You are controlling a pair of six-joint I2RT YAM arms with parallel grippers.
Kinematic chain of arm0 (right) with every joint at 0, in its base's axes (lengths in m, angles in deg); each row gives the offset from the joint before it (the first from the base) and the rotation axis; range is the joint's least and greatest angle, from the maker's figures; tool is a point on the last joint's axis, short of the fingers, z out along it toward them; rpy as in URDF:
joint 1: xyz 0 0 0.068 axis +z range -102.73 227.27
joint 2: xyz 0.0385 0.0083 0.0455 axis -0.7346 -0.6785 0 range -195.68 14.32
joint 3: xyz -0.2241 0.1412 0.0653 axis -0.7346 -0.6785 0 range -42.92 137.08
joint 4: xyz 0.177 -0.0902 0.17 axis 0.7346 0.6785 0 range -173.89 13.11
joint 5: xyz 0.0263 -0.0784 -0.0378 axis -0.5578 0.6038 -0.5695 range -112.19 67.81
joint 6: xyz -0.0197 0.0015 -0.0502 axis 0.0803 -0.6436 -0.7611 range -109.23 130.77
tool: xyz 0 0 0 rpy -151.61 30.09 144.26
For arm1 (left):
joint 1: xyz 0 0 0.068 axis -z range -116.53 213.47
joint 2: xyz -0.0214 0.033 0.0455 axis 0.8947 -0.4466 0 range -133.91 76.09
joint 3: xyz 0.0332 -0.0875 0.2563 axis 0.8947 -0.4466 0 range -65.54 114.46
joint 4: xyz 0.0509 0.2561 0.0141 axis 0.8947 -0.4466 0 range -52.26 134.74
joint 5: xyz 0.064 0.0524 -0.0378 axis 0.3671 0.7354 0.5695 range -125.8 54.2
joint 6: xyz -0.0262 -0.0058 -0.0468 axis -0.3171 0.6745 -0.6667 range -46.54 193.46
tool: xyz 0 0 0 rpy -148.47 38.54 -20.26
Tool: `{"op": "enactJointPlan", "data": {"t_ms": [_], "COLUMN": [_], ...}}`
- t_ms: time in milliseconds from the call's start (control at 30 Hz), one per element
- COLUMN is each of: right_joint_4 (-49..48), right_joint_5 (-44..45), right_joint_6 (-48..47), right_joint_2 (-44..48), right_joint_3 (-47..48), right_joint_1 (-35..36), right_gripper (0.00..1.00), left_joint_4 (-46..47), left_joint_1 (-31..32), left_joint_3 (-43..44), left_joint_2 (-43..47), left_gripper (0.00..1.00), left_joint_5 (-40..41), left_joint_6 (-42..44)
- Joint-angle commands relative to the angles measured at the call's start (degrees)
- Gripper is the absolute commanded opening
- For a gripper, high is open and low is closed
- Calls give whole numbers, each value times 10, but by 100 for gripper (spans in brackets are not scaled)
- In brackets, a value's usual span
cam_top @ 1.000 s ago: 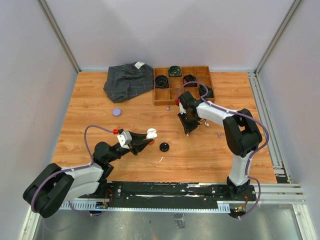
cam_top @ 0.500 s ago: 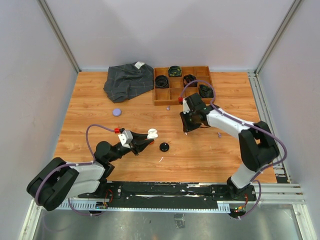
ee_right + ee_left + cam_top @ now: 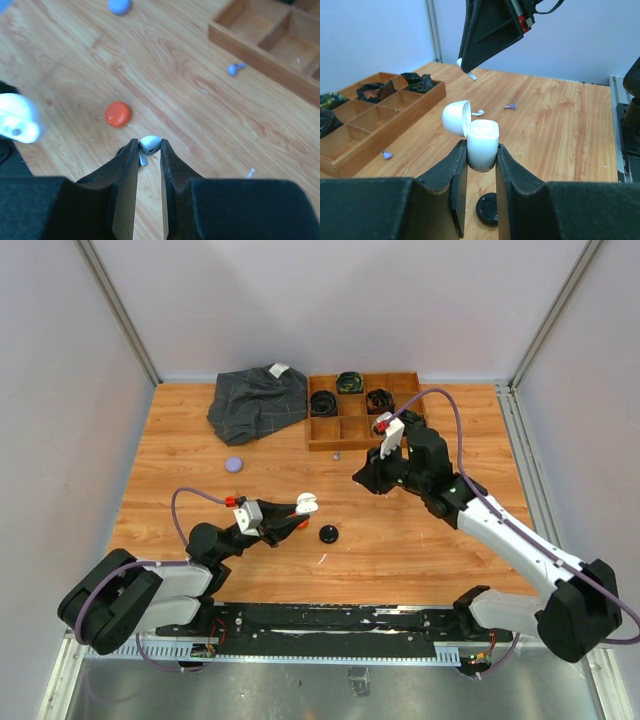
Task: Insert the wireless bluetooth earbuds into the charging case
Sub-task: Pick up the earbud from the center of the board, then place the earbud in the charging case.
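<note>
Desk (image 3: 200,440) of pale wood, carrying every object of the task. Grey cloth (image 3: 255,400) lies crumpled at the far left, touching the corner of the wooden tray (image 3: 325,445), whose compartments hold coiled black belts; neither appears to play a part in the step in hand.

Left fingers (image 3: 456,170) are closed on the lower half of the white charging case (image 3: 482,142). The case is held upright with its lid hinged back and its mouth facing up. This pose probably serves to present the open sockets to the other arm and to steady the case against a push from above.

Right fingers (image 3: 125,170) are closed on a white earbud (image 3: 149,144), pinched at its head with the stem pointing down. In the left wrist view it hangs above and beyond the case, well apart from it. The insertion is thus judged not yet begun; the stem must first be lined up over a socket.

Black puck (image 3: 328,534) sits on the desk just beside the case, the orange puck (image 3: 118,114) below the left fingers, the purple puck (image 3: 233,464) near the cloth.

Loose earbuds wait on the desk: a purple one (image 3: 336,455) just in front of the tray, a white one (image 3: 477,113) beyond the case.
</note>
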Motion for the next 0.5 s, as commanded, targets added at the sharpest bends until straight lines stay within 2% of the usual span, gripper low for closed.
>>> {"op": "enactJointPlan", "data": {"t_ms": [0,200,467], "right_joint_4": [-100,-190,-246], "right_joint_5": [-44,-84,-129], "right_joint_6": [1,-4,-27], "right_joint_2": [53,96,96], "right_joint_3": [-24,-55,-66], "right_joint_1": [31,63,116], "right_gripper": [15,16,17], "left_joint_4": [92,173,179], "left_joint_1": [3,3,3], "left_joint_3": [20,33,48], "left_joint_2": [-22,-60,-52], "left_gripper": [0,0,0], "left_joint_5": [-10,-29,-45], "left_joint_6": [-9,-58,-83]}}
